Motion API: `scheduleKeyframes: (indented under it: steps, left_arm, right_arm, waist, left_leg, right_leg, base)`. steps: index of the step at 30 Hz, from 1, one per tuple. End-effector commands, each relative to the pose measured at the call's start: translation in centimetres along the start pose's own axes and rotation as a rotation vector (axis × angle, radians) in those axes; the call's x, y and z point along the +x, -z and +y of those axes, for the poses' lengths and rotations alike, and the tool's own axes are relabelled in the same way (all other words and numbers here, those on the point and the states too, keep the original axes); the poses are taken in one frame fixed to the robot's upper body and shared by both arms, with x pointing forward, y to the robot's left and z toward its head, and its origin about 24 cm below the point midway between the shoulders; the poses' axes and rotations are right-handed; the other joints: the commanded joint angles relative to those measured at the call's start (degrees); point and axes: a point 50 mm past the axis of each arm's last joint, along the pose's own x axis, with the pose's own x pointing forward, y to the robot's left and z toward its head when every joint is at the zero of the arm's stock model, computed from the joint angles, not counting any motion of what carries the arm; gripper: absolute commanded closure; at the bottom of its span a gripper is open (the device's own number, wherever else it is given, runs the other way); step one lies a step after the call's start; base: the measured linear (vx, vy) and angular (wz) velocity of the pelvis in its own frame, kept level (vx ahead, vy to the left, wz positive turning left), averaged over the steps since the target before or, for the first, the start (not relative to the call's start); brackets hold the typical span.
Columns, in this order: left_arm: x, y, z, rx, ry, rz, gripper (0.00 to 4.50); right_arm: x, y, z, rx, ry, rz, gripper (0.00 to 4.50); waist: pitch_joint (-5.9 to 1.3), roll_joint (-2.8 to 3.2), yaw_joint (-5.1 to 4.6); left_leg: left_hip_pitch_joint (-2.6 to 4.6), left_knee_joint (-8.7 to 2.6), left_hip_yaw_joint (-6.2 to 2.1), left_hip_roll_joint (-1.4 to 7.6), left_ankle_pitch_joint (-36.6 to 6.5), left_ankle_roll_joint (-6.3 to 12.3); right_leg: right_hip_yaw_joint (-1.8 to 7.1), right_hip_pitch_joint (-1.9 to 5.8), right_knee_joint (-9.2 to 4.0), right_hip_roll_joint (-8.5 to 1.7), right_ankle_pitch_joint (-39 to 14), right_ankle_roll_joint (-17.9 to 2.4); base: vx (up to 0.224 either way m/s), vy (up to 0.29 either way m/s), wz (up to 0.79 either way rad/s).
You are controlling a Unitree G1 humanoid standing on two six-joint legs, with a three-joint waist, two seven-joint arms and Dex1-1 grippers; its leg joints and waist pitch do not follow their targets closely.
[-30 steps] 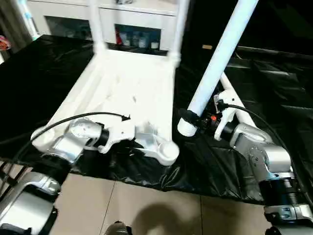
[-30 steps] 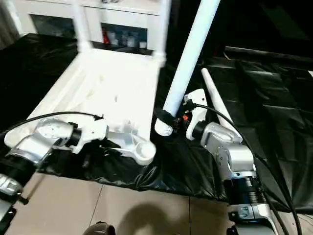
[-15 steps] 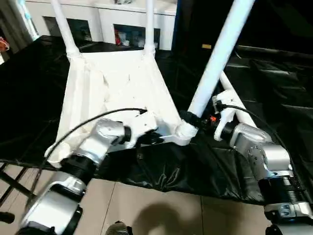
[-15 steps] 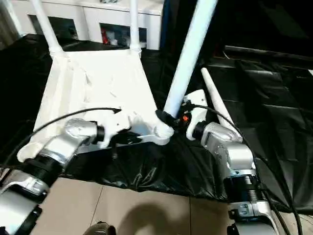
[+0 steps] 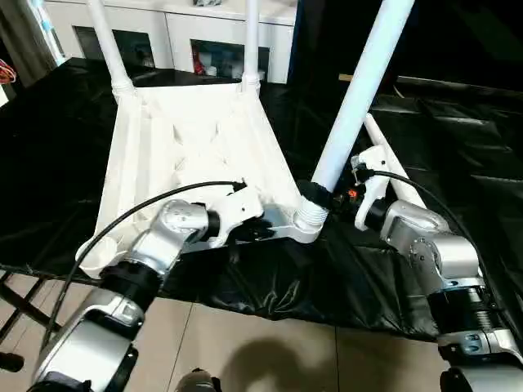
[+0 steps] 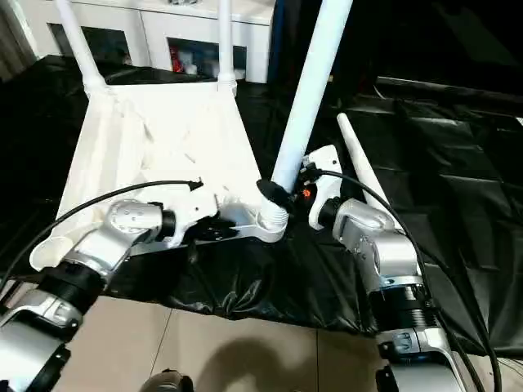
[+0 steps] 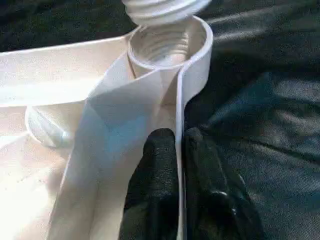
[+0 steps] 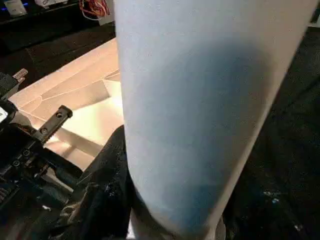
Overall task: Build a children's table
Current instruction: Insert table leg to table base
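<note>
1. Tabletop [image 5: 192,139]: white ribbed plastic, upside down on black sheet [image 5: 425,131], two legs [image 5: 106,41] upright in far sockets.
2. Near-right socket [image 7: 167,42]: round, threaded; third leg [image 5: 359,90], threaded end just above.
3. Left gripper [image 7: 179,165]: fingers pinching rim.
4. Right gripper [image 5: 315,194]: clamped round third leg.
5. Fourth leg [image 6: 364,175]: tapered, flat on sheet.

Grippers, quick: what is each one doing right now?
Left gripper: shut on the table top's rim, beside a corner socket.
Right gripper: shut on the leg, its threaded end over that socket.
</note>
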Motion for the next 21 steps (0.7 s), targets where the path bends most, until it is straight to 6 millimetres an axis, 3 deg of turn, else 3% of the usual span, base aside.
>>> scheduleKeyframes:
  steps: [1,9,21]
  left_arm:
    - [-0.4,1.0,-0.2,-0.025,0.01,0.041,4.43]
    - [-0.4,1.2,-0.3,-0.019,0.041,0.066,4.5]
    - [0.1,0.3,-0.3,-0.026,0.049,0.011,4.5]
  right_arm:
    - [0.4,-0.6,0.1,-0.031,-0.01,-0.008,2.59]
    - [0.8,0.0,0.0,-0.039,-0.019,0.043,2.59]
    - [1.6,1.8,-0.1,-0.029,-0.026,0.148,2.6]
  waist:
    - [-4.57,-0.17,0.02]
    - [-4.7,-0.06,-0.23]
    - [-4.59,-0.21,-0.12]
  left_leg:
    - [1.75,-3.93,-1.3,1.94,-12.4,-1.43]
    - [1.63,-3.83,-1.24,1.86,-11.1,-1.09]
    - [1.78,-3.93,-1.23,1.99,-12.1,-1.38]
  right_leg:
    - [2.74,2.4,-4.72,-4.55,-7.8,-10.7]
    - [2.73,2.55,-4.39,-4.42,-4.8,-11.6]
    - [2.75,2.42,-4.58,-4.49,-6.5,-11.5]
  base:
    - [0.0,0.0,0.0]
    - [0.0,0.0,0.0]
    - [0.0,0.0,0.0]
